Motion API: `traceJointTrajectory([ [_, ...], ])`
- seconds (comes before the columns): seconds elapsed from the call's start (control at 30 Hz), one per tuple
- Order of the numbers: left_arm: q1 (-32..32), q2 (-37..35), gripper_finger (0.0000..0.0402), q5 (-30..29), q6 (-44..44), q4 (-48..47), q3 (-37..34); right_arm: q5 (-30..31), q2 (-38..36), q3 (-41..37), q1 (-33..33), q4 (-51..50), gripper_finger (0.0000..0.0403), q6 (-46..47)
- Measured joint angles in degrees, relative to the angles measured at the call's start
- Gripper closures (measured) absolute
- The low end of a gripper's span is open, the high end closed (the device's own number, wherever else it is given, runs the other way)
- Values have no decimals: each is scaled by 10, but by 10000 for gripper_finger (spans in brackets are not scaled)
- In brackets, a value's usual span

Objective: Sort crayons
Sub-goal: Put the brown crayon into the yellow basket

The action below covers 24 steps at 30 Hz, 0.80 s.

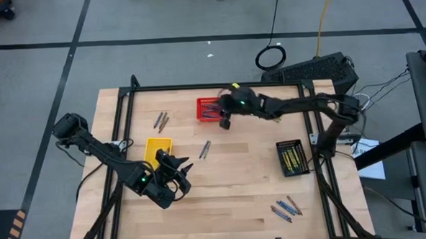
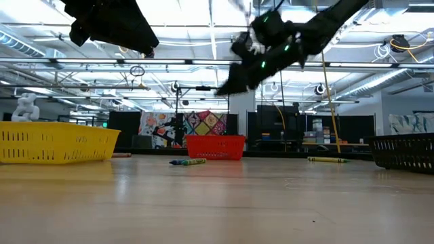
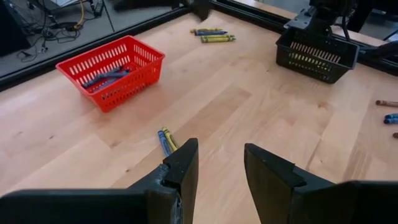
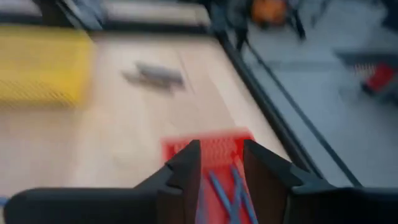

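My left gripper (image 1: 173, 173) hangs with its 2 fingers apart and nothing between them, and the thin blue and yellow-green wax crayons (image 3: 166, 139) lie on the bare wood just ahead of the fingertips, side by side, long axis running roughly away from me. My right gripper (image 1: 226, 121), also parted and empty, hovers over the red mesh basket (image 1: 207, 110) farther off, so I judge the left arm nearer to this pair.

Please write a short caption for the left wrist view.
Open left gripper above two crayons; red basket holds blue crayons.
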Motion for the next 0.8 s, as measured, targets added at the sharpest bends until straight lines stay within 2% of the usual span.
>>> traceJointTrajectory([
  [0.23,0,0,270,-39,4,4,0,-2,-129,-161,98,75,343,18],
  [0.33,11,0,270,-78,2,2,0,-4,-163,-229,147,96,357,38],
  [0.4,36,0,270,-83,1,2,0,-2,-172,-265,172,111,364,59],
  [0.47,81,-1,270,-43,5,-5,0,2,-174,-296,192,137,369,80],
  [0.53,145,-4,270,35,22,-33,0,13,-174,-313,207,159,373,95],
  [0.67,299,0,270,162,94,-80,-1,94,-172,-320,216,170,376,95],
  [0.8,462,0,270,314,185,-87,-1,151,-172,-320,207,215,376,44],
])
